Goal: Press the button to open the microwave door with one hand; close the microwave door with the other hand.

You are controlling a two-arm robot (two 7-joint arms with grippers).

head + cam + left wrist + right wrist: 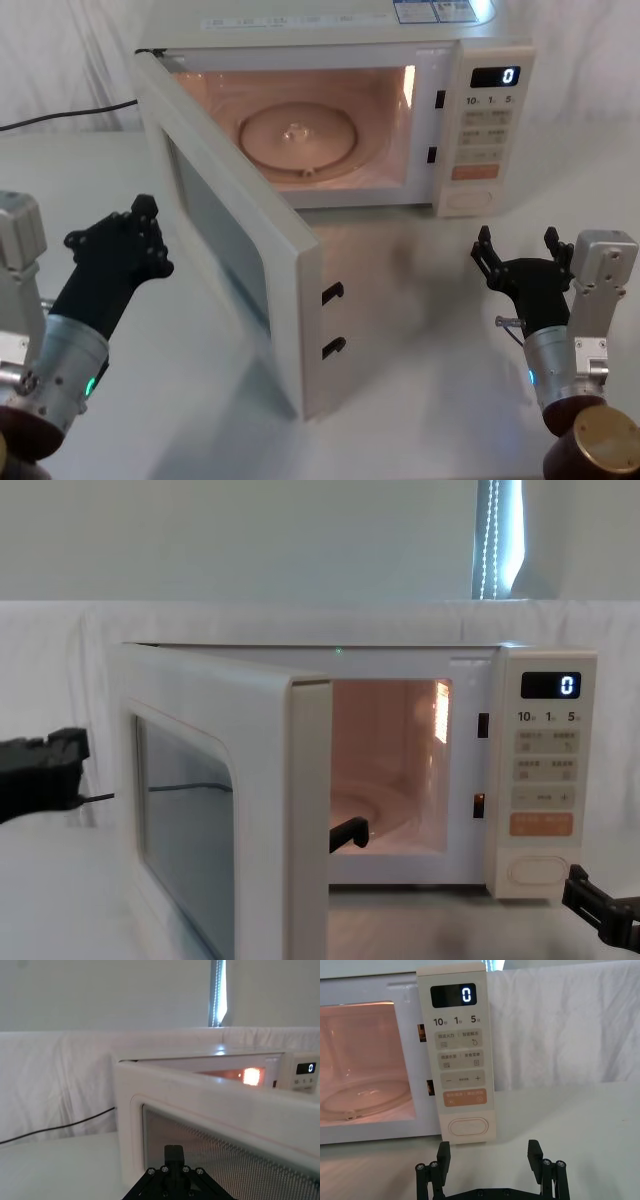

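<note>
The cream microwave door point(292, 262) stands wide open, swung out toward my left, its dark window point(185, 820) facing left. The lit cavity with its glass turntable point(300, 135) is exposed. My left gripper point(148, 232) hovers just left of the door's outer face, shut and holding nothing; its prong point(174, 1152) points at the door point(210, 1105). The blank cream button point(468, 1126) sits at the bottom of the control panel point(470, 200). My right gripper point(518, 245) hangs open in front of the panel, a short way back from the button point(528, 870), touching nothing.
The panel shows a display reading 0 point(465, 995) and an orange key point(465, 1098) above the button. A black cable point(60, 115) trails off the microwave's left side over the white cloth. The white table point(420, 330) lies between the door's edge and my right gripper.
</note>
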